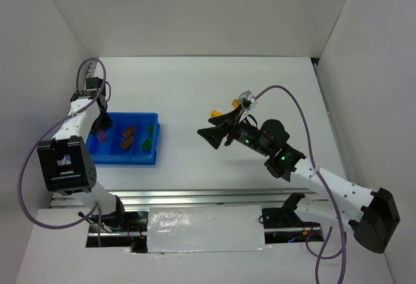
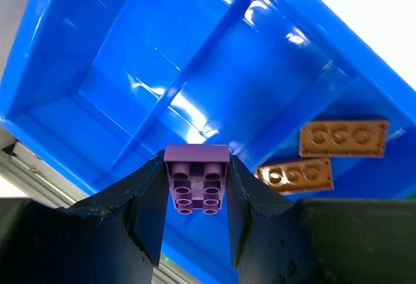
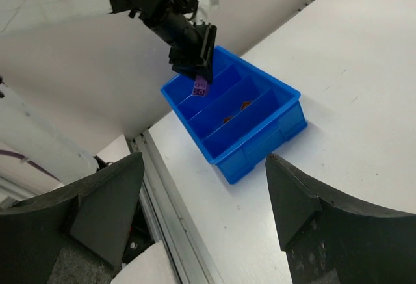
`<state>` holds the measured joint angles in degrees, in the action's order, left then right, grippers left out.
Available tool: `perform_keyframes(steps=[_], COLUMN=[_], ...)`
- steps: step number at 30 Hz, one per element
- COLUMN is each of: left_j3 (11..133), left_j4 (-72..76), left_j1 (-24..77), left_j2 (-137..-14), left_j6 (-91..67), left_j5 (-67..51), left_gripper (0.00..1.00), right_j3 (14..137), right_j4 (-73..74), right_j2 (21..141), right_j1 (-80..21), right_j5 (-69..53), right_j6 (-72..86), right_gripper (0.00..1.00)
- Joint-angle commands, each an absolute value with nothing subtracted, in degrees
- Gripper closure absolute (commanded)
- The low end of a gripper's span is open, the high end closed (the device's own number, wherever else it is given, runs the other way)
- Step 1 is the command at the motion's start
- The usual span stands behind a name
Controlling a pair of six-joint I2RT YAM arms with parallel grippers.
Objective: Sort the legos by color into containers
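Left gripper (image 2: 195,190): grasping purple lego (image 2: 195,175) over end compartment of tray (image 2: 97,50).
Release: centre it off the divider (image 2: 175,95), lower, then let go.
Right gripper (image 3: 203,173): spread, empty, well apart from tray.

A plain white table (image 1: 195,82) fills the middle of the overhead view, matte and unmarked. A white back wall (image 1: 195,11) rises behind it, with a white side wall on the left (image 1: 32,50) and another on the right (image 1: 370,69). Along the table's near edge runs a grooved metal rail (image 1: 195,197). Just in front of the rail a shiny, wrinkled white sheet (image 1: 205,231) lies flat, with dark openings on either side of it showing some thin wires (image 1: 136,235).
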<state>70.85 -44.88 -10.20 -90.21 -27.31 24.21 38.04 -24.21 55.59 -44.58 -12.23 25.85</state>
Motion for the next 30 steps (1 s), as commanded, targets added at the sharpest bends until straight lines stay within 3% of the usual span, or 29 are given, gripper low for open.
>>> perform_keyframes(steps=[1,8,11,12,14,19,20,24,30], left_j3=[73.21,77.69,78.31,78.22,77.87,76.99,76.99,77.61,76.73], left_j4=[-45.35,-47.98,-48.08,-47.82,-47.72,-45.97,-45.97,-47.20,-47.02], left_j1=[-9.32,-8.53,-8.17,-8.17,-8.09,-8.09,-8.09,-7.82,-3.87], left_j2=[-92.89,-97.91,-98.70,-98.61,-98.09,-95.80,-95.63,-92.39,-78.68], left_j6=[-25.92,-27.42,-28.12,-28.30,-28.48,-27.60,-27.68,-28.82,-30.23], left_j5=[28.73,34.01,34.89,34.81,34.80,31.47,31.29,31.55,26.47], left_gripper=[1.00,0.85,0.71,0.58,0.43,0.23,0.01,0.00,0.00], right_j3=[37.88,37.71,37.62,37.70,37.97,38.58,38.67,40.16,61.82], right_j4=[-24.43,-23.91,-23.64,-23.56,-23.20,-22.94,-22.77,-19.79,8.20], right_j2=[54.05,52.39,51.51,51.50,51.50,52.64,53.17,56.50,77.29], right_j1=[-44.38,-44.30,-44.39,-44.30,-44.30,-44.30,-44.38,-42.81,-33.40], right_j5=[-13.54,-13.89,-13.62,-13.36,-12.92,-12.04,-11.95,-7.04,0.59], right_j6=[24.61,24.17,23.82,23.73,23.64,23.73,23.73,24.52,28.92], right_gripper=[0.17,0.17,0.17,0.17,0.17,0.17,0.17,0.12,0.10])
